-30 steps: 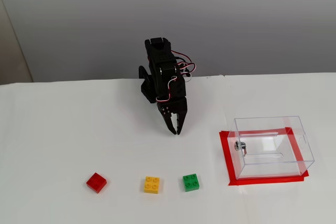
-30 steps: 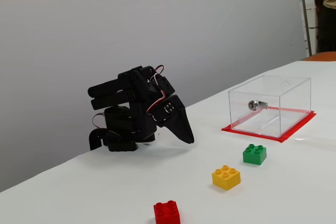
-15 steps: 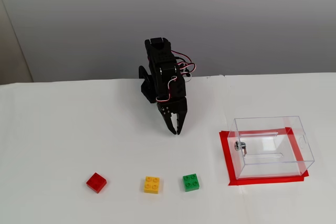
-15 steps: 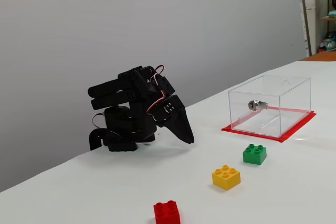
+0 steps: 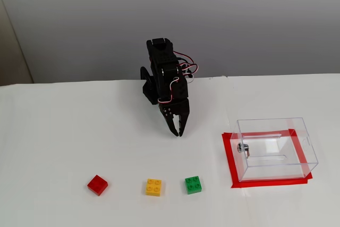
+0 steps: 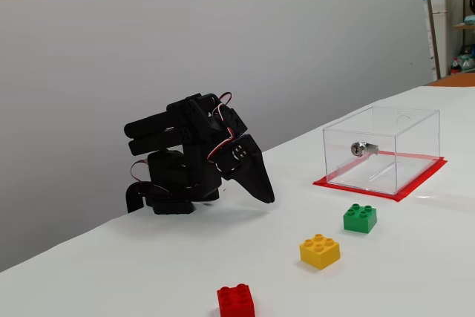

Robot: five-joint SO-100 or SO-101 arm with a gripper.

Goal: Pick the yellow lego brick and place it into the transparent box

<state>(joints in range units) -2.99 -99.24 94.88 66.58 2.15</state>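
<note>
- Yellow lego brick sits on the white table, between red brick and green brick.
- Claw, fingers together and empty, hangs well apart; the brick lies at its seven o'clock in this fixed view.

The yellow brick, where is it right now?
In both fixed views the yellow lego brick sits on the white table, between the red brick and the green brick, not touching either one.
</note>
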